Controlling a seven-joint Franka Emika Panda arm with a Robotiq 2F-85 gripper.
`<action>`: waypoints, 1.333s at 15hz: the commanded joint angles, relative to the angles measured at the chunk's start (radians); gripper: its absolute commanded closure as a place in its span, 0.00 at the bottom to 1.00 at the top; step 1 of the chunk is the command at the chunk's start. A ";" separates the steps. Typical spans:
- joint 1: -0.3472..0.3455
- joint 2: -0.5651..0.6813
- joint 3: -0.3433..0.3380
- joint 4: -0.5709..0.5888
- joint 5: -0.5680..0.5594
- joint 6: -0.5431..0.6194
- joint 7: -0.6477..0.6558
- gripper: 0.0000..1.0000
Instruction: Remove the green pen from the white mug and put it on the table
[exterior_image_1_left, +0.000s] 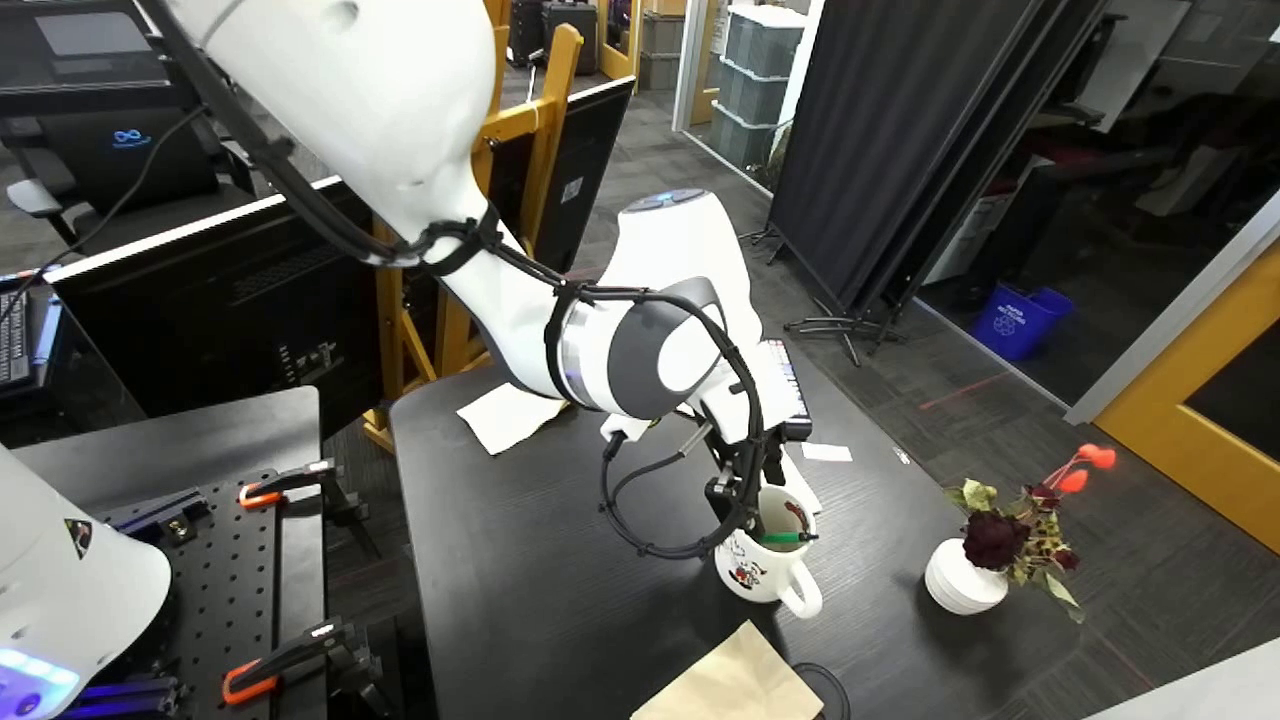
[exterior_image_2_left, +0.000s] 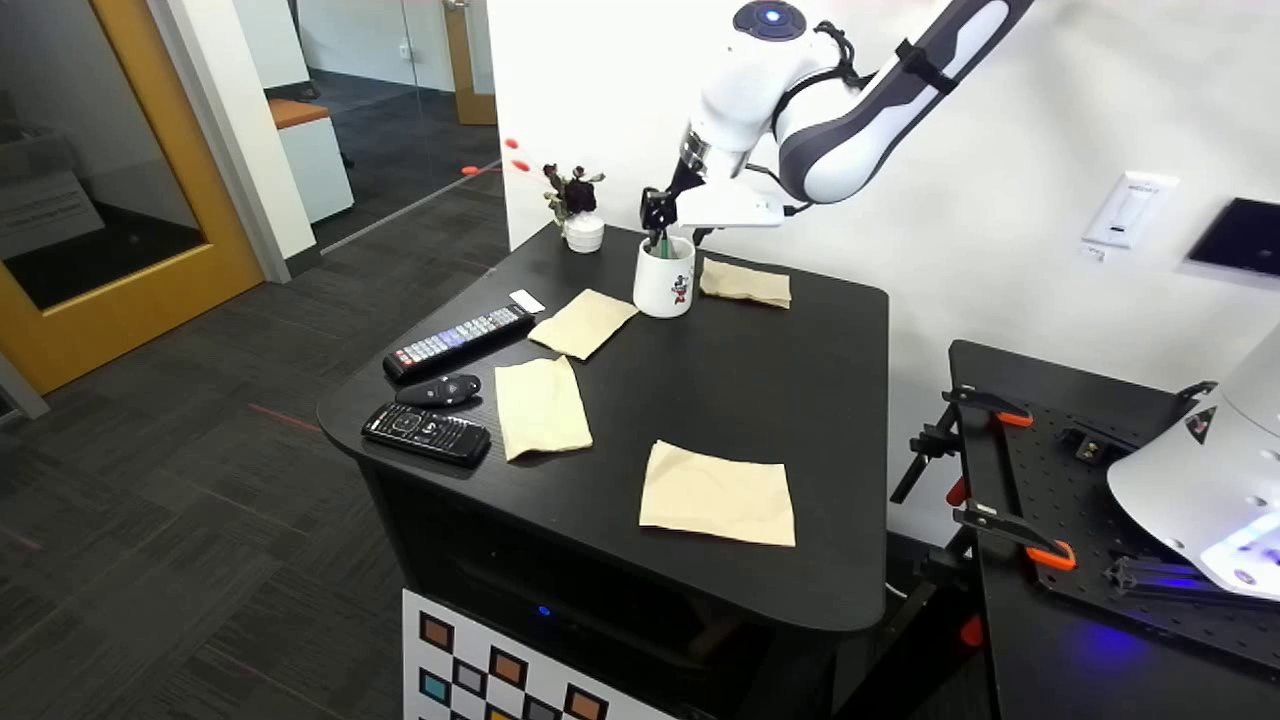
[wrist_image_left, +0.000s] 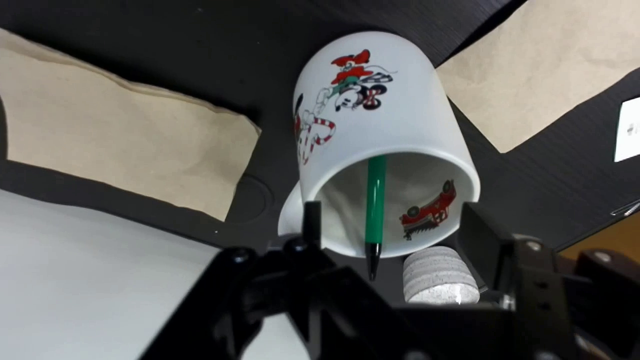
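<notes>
The white mug (exterior_image_1_left: 748, 568) stands upright on the black table (exterior_image_1_left: 540, 580) and also shows in an exterior view (exterior_image_2_left: 660, 287) and the wrist view (wrist_image_left: 395, 120). The green pen (wrist_image_left: 375, 205) leans inside the mug, its black tip past the rim; it also shows in both exterior views (exterior_image_1_left: 785, 537) (exterior_image_2_left: 664, 247). Its lower end is hidden in the mug. My gripper (wrist_image_left: 391, 215) is open at the mug's mouth. In the wrist view the pen lies between the two fingers, with a gap on each side. In an exterior view the gripper (exterior_image_2_left: 658, 225) points down at the rim.
A white pot with red flowers (exterior_image_1_left: 965, 578) stands near the mug by the table edge. Several brown paper pieces (exterior_image_2_left: 717, 493) lie on the table. Several black remotes (exterior_image_2_left: 460, 343) lie near one edge. A white wall (exterior_image_2_left: 1000, 200) runs behind the table.
</notes>
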 joint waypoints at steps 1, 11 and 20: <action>-0.042 0.025 0.039 0.033 0.044 0.023 -0.062 0.46; 0.040 0.057 -0.049 0.055 0.321 0.039 -0.301 0.53; 0.139 0.115 -0.144 0.096 0.635 0.027 -0.564 0.56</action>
